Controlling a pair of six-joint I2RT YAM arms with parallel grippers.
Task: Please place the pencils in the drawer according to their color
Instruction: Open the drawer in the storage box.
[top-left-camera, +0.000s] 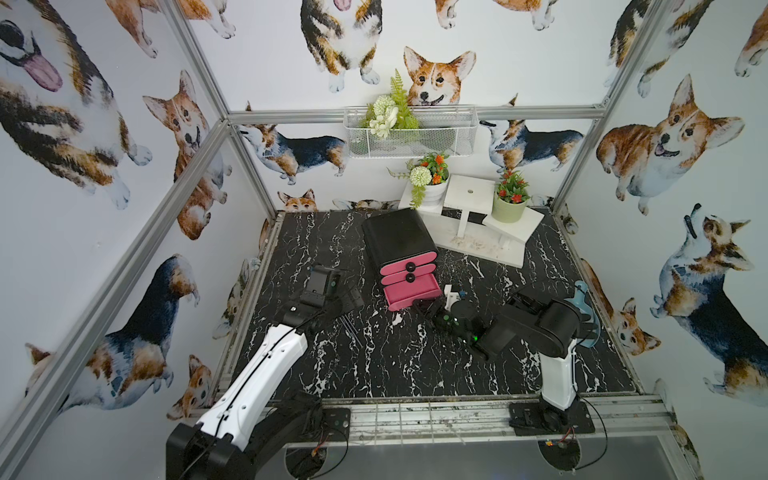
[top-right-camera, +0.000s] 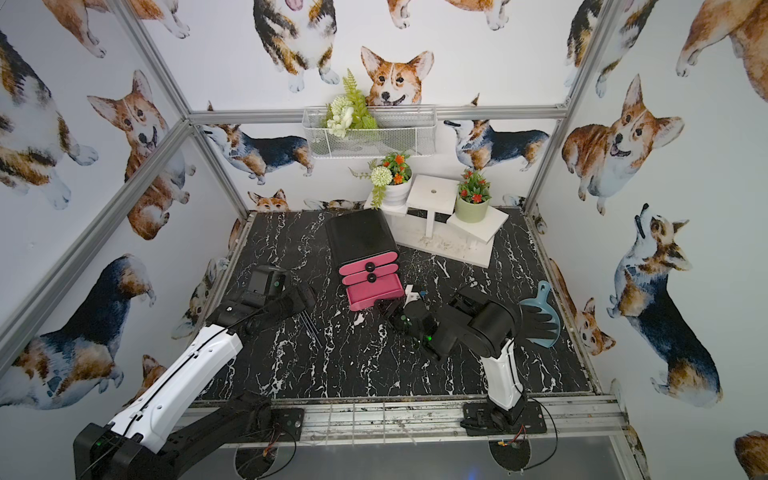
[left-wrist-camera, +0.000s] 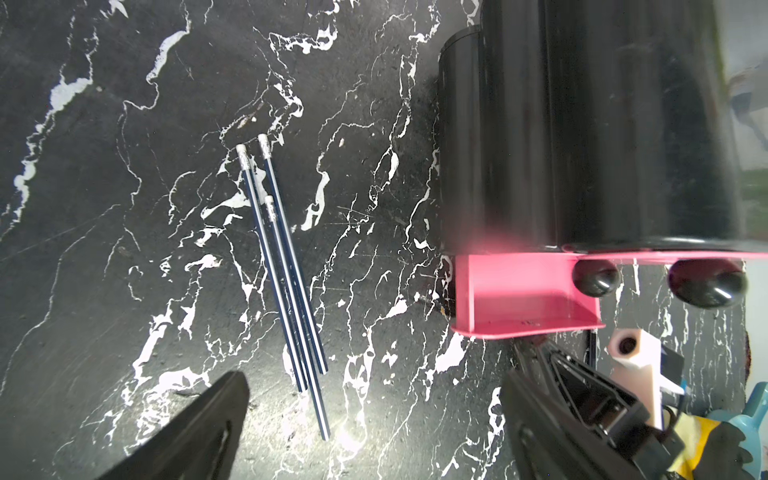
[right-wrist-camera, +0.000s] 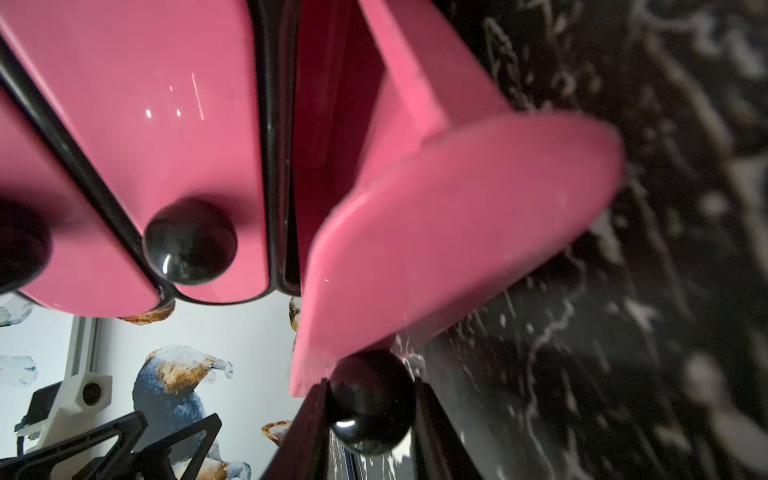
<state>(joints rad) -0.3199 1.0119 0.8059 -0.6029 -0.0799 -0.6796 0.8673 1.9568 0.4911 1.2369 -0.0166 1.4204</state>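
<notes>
- on the black marble table (top-left-camera: 374, 374), just left of the drawer unit (top-left-camera: 395, 237), your three dark blue pencils (top-left-camera: 350, 330) lay flat, side by side and touching; both top views showed them (top-right-camera: 312, 326).
- in the left wrist view the pencils (left-wrist-camera: 286, 270) had white erasers all at one end, with one pencil set further along than its two neighbours.
- your left gripper (left-wrist-camera: 374, 380) hung over the table with its fingers (left-wrist-camera: 216, 415) spread wide, holding nothing; the pencils lay below it, nearer one finger than the other.
- in a top view the left gripper (top-left-camera: 347, 299) partly hid the pencils.
- the unit's bottom drawer (top-left-camera: 411, 293) stood pulled out, its pink inside (left-wrist-camera: 523, 291) open to view, while the two pink drawers above it (top-left-camera: 409, 266) sat flush in the black case.
- your right gripper (right-wrist-camera: 370, 392) was pinching the round black knob (right-wrist-camera: 372, 415) on the bottom drawer's front, one finger on each side of it.
- the pencils were well apart from the right gripper (top-left-camera: 424, 306), and none were in the drawer.
- a blue scoop (top-right-camera: 540, 291) with a black glove on it lay by the right wall.
</notes>
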